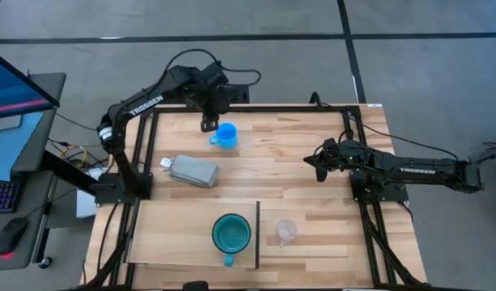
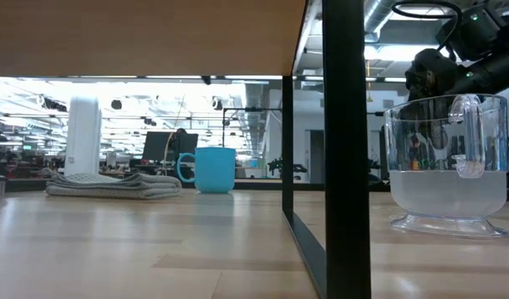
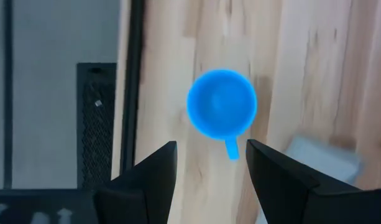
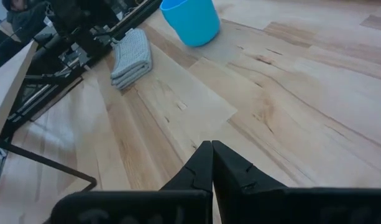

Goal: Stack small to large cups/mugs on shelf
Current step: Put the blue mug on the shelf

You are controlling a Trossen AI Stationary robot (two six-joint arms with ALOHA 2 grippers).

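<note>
View from above of a wooden table (image 1: 312, 153) with two dark robot arms. The left gripper (image 1: 208, 124) is near the far edge of the table, just beside the blue mug (image 1: 225, 136) and above it; in the left wrist view its two dark fingers (image 3: 154, 171) stand wide apart and hold nothing, with the blue mug (image 3: 222, 104) seen upright between and beyond them, its handle towards the camera. The right gripper (image 1: 319, 166) is over the right half of the table, well apart from every cup; in the right wrist view its fingers (image 4: 211, 163) are pressed together with nothing between them, and the blue mug (image 4: 191, 20) and a folded grey cloth (image 4: 132, 57) lie farther off. The grey cloth (image 1: 193, 171) rests on the table between the blue mug and the shelf. The shelf (image 1: 175, 234), a light board with a thin dark edge, lies at the near side of the table; the green mug (image 1: 231, 234) stands upright on it beside that dark edge, handle towards the near side. The clear cup (image 1: 286, 232) stands upright on the other side of the dark edge, near the green mug but apart from it. In the low view the clear cup (image 2: 450, 166) is close at the right, and the blue mug (image 2: 211, 169) and the cloth (image 2: 113, 184) are seen across the table.
</note>
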